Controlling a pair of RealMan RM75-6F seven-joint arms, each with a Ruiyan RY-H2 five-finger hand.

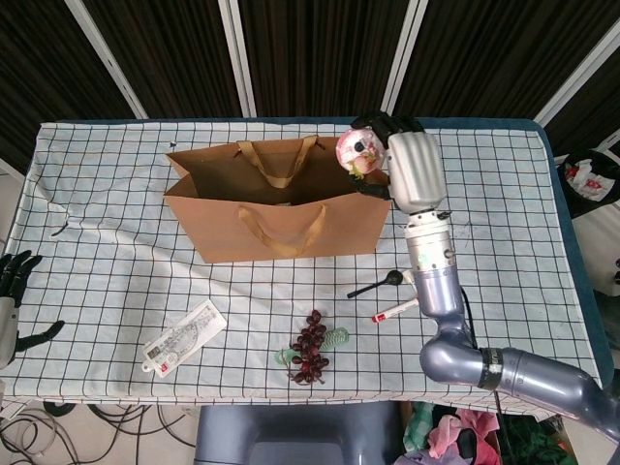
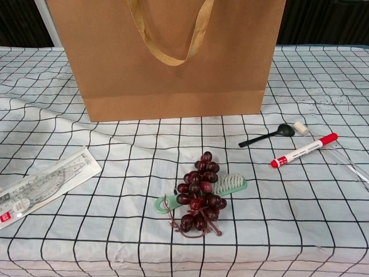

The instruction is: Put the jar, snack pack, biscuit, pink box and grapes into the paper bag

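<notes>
We hold the pink box (image 1: 354, 152) clamped in our right hand (image 1: 392, 155) over the paper bag (image 1: 281, 199)'s upper-right rim, ready to drop it inside. The grapes (image 2: 199, 197) wait at lower centre. Our left hand (image 1: 12, 291) idles, fingers apart, at the frame's left edge.

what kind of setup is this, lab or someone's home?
Most likely a lab or data-collection bench, not a home. A table under a checked cloth stands before dark panelled partitions, loose cables lie on the floor, and odd props sit around a paper bag: grapes, a marker, a ruler pack.
</notes>
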